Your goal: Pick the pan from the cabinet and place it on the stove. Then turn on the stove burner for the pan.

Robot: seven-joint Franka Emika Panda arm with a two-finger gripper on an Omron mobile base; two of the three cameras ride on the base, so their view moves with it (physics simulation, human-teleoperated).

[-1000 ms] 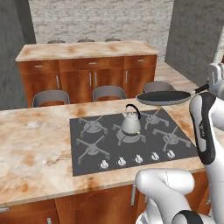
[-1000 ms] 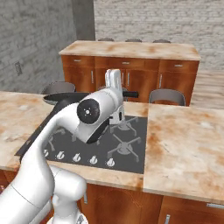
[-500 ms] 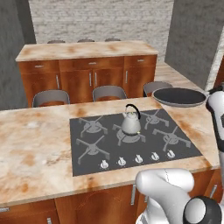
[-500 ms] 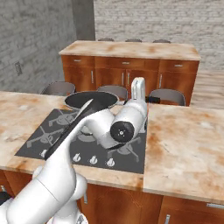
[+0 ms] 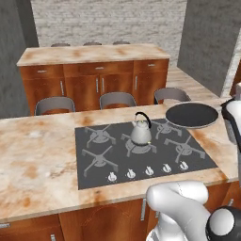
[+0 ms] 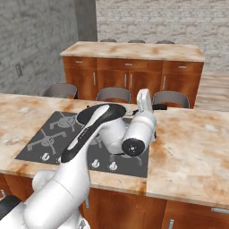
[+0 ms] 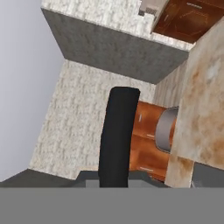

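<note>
Gripper [image 7: 114,181] clenched on the pan's black handle; pan [image 5: 192,115] hangs level at the stove's [image 5: 141,150] far right corner, overlapping its edge, right of the kettle [image 5: 140,130]; bare counter [image 5: 37,160] left of the stove.

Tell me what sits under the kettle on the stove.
The kettle stands on a grey star-shaped grate of the stove, in the middle. The burner under the grate is covered by the kettle's base.
</note>
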